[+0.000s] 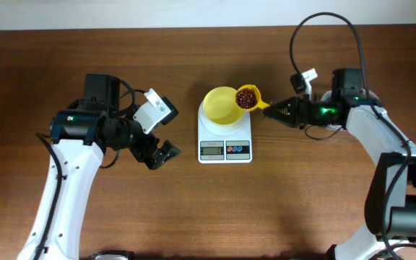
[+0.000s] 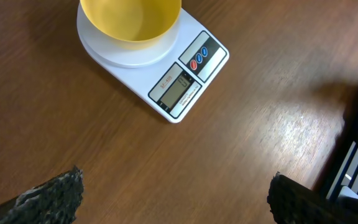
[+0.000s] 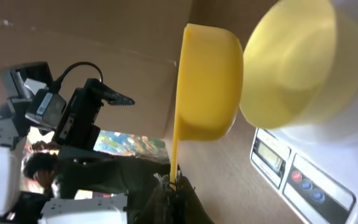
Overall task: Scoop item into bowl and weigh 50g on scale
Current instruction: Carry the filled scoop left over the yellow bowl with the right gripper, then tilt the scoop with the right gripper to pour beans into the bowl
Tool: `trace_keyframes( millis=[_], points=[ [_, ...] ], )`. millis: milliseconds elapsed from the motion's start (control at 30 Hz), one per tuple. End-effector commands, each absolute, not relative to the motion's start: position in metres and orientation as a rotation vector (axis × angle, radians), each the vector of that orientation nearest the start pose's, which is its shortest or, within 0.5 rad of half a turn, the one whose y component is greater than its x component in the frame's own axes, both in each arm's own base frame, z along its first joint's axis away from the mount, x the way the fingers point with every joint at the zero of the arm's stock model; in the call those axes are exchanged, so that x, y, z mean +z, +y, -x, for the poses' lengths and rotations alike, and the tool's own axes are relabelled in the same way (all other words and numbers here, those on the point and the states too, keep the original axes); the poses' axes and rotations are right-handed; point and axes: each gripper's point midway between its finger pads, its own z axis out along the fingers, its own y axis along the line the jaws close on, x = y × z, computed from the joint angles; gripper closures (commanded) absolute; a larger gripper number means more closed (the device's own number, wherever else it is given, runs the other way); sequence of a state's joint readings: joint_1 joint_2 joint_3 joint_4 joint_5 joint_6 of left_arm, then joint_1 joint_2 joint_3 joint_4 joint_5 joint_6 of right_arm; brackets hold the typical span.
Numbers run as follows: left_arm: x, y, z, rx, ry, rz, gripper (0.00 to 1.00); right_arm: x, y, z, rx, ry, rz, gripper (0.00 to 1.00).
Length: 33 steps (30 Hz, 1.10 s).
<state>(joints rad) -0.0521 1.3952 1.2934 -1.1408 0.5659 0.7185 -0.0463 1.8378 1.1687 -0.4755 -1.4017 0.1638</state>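
The left arm [image 1: 60, 188] and right arm [image 1: 370, 130] are white with black joints. A black cable [image 1: 292, 43] loops off the right arm. The left gripper [image 1: 161, 157] has rough black fingers.

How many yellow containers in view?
2. The bowl sits on the scale. The scoop, loaded with beans, is held by the right tool at the bowl's right edge. None seems hidden.

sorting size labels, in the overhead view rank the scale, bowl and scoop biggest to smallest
1. scale, largest
2. bowl, somewhat narrower than the scale
3. scoop, clearly smallest
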Motion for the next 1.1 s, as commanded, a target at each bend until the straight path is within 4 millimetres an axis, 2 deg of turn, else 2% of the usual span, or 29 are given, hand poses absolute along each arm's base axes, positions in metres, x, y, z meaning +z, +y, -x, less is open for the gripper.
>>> trace_keyframes(
  millis=[0, 167, 400, 600, 733, 933, 1067],
  points=[
    [0.202, -0.109, -0.289, -0.581, 2.335, -1.112, 0.01, 0.169, 0.168, -0.367, 1.913, 2.228, 0.168, 0.96],
    [0.202, -0.109, -0.289, -0.581, 2.335, -1.112, 0.01, 0.16, 0.185, -0.369, 1.822, 2.271, 0.235, 0.96],
    [0.202, -0.109, -0.289, -0.581, 2.335, -1.112, 0.01, 0.162, 0.184, -0.385, 1.714, 2.206, 0.318, 0.96],
    [0.202, -0.109, -0.289, -0.581, 2.335, -1.112, 0.01, 0.151, 0.179, -0.397, 1.582, 2.237, 0.301, 0.96],
    [0.202, -0.109, -0.289, -0.581, 2.335, -1.112, 0.01, 0.144, 0.174, -0.407, 1.436, 2.213, 0.381, 0.96],
    [0.202, -0.109, -0.289, -0.581, 2.335, -1.112, 0.01, 0.143, 0.174, -0.408, 1.349, 2.139, 0.531, 0.96],
    [0.202, -0.109, -0.289, -0.581, 2.335, -1.112, 0.01, 0.137, 0.178, -0.41, 1.282, 2.153, 0.561, 0.96]
  ],
)
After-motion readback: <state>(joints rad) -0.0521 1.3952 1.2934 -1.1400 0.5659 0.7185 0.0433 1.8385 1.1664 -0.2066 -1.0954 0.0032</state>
